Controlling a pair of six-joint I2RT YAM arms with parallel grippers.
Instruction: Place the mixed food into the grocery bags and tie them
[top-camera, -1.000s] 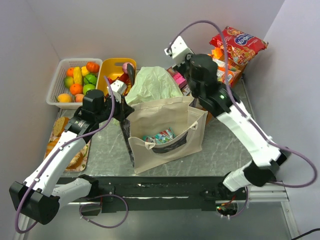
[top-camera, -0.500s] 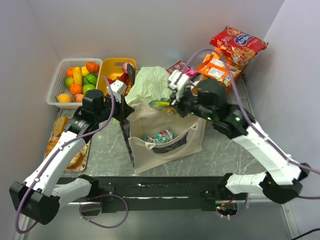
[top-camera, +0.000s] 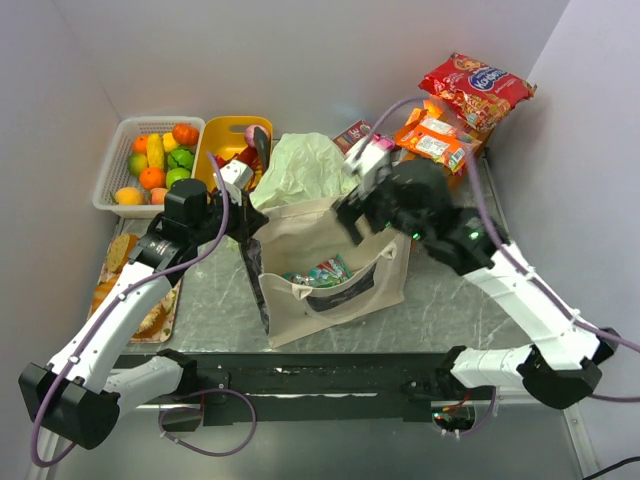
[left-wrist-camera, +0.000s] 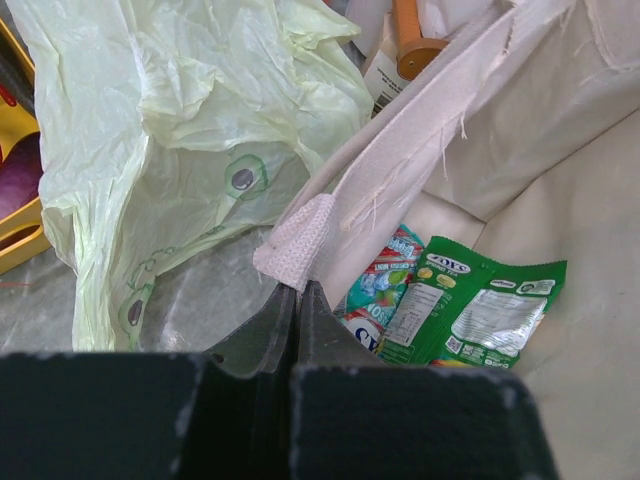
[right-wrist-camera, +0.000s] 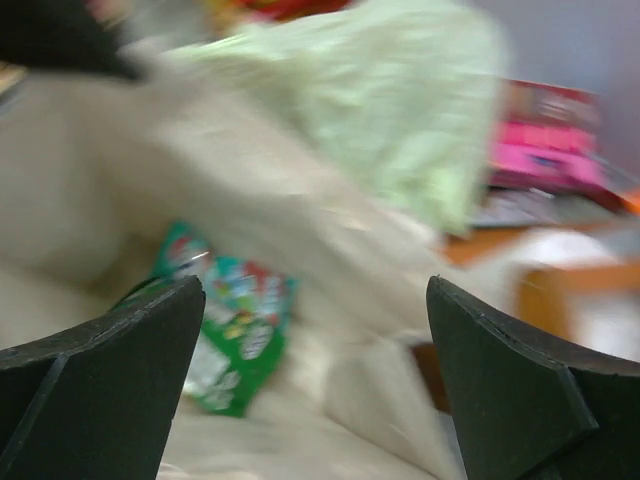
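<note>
Your mottled grey table (top-camera: 420, 320), between pale lilac walls (top-camera: 300, 60), carries the canvas tote (top-camera: 330, 245) with snack packets (top-camera: 318, 272) inside. Left gripper (left-wrist-camera: 298, 300) pinches its rim; right gripper (right-wrist-camera: 312, 300) hangs spread wide above; 1 green plastic bag (top-camera: 305, 165) sits behind.

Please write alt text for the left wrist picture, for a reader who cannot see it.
The shut left gripper pinches the rim of a beige tote. Inside the tote lie a green packet and a red and teal packet. A pale green plastic bag sits to the left of the tote.
</note>
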